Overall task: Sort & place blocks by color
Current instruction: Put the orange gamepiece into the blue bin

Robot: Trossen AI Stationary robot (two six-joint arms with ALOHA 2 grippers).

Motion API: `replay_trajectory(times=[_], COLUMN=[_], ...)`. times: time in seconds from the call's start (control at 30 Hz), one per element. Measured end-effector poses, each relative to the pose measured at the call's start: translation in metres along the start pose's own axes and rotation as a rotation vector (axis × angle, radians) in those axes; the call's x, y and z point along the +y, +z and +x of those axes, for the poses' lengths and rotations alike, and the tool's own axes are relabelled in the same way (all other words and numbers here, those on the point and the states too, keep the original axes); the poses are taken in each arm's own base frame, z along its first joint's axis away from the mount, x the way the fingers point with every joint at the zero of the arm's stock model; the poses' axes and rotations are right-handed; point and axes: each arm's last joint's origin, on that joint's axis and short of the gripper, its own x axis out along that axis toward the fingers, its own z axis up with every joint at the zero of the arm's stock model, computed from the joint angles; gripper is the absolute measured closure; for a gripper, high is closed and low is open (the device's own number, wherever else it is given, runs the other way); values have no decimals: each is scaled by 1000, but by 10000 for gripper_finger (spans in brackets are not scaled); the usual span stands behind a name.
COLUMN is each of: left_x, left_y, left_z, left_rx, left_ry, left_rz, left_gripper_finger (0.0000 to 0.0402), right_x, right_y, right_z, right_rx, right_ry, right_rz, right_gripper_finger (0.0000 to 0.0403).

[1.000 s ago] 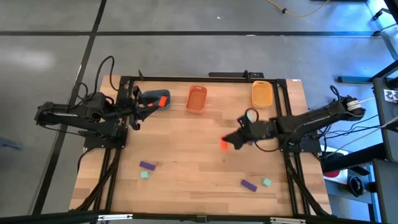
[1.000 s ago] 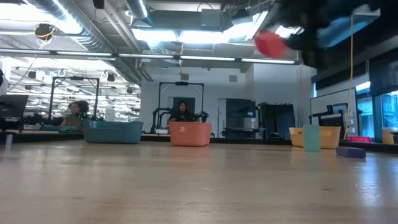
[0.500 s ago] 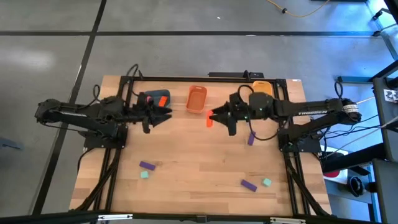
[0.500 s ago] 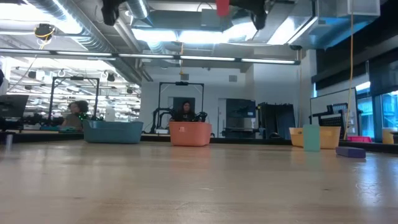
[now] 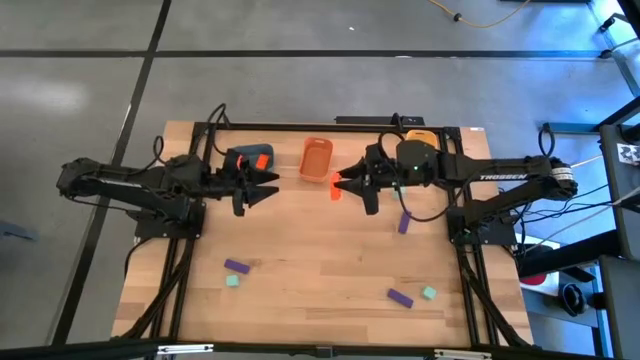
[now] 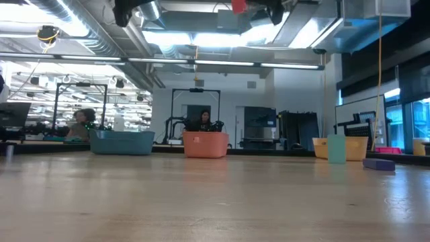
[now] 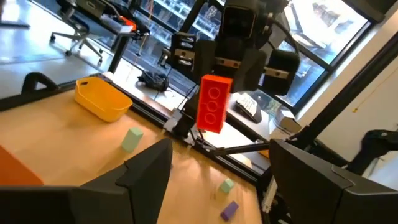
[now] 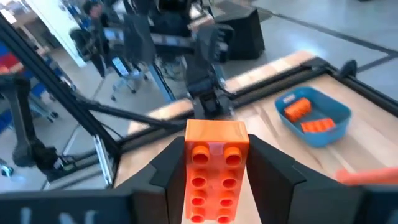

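Orange-red brick (image 5: 335, 190) is sitting clamped in my right gripper (image 5: 339, 187), hanging up off the desk (image 5: 320, 270) just beside the orange tray (image 5: 316, 159). My left gripper (image 5: 268, 188) is hovering by the blue-grey tray (image 5: 237, 157) with its fingers spread and nothing in them. Two more orange-red bricks (image 8: 305, 115) are lying in that blue-grey tray.

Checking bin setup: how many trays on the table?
3: blue-grey tray far left, orange tray middle, yellow tray right, partly under the right arm.
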Motion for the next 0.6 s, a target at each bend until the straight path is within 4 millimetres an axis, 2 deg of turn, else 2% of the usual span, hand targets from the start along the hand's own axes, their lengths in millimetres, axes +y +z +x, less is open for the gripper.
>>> replay_trajectory(times=[0.13,0.3,0.6], left_x=[5,9,16], left_y=[-10,-22,-40], left_z=[18,47,69], left_rx=[37,51,79], left_ry=[13,-63,-68], left_rz=[13,31,66], left_gripper_finger=[131,127,126], right_x=[-1,-4,-4], right_y=[-3,-11,-11], right_z=[18,43,48], right_rx=[-29,-57,-75], right_ry=[33,96,113], right_rz=[15,41,64], right_gripper_finger=[265,265,265])
